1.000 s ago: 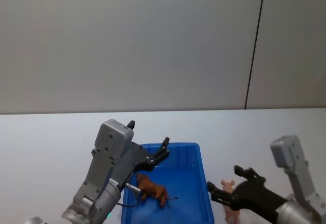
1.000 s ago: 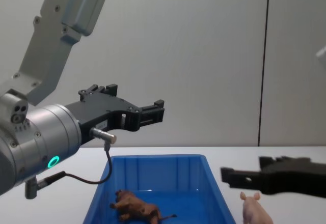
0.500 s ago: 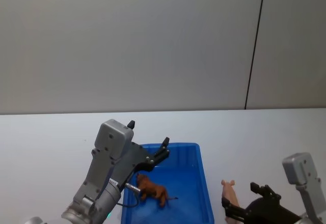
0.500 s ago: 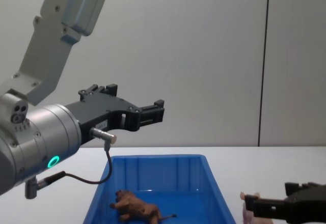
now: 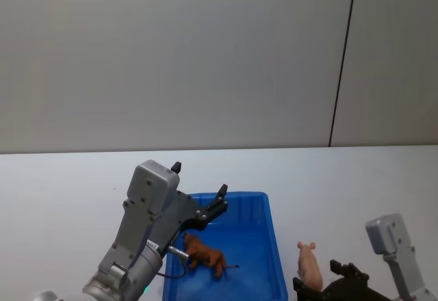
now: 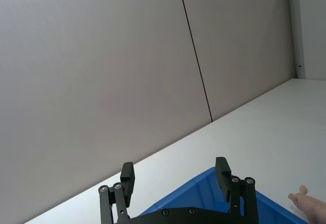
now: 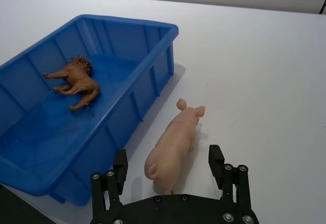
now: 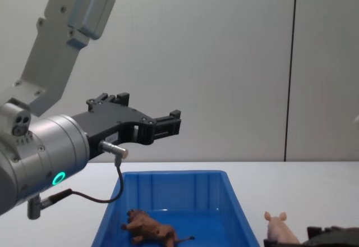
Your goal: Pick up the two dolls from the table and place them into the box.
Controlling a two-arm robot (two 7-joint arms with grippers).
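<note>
Blue box (image 5: pixel 276 253) already holds your brown lion (image 5: pixel 205 254); pink pig (image 5: pixel 310 268) stands on the surface (image 5: pixel 356 191) just right of it. Your right tool (image 7: pixel 168 158) is spread wide at the pig's rump, lined up to straddle it; left tool (image 6: pixel 174 169) hangs released above the box, idle

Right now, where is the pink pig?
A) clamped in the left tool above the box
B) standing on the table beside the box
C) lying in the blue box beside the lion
B: the pig stands on the table just outside the box wall, with the right tool open on either side of its rear, while the lion lies in the box.
</note>
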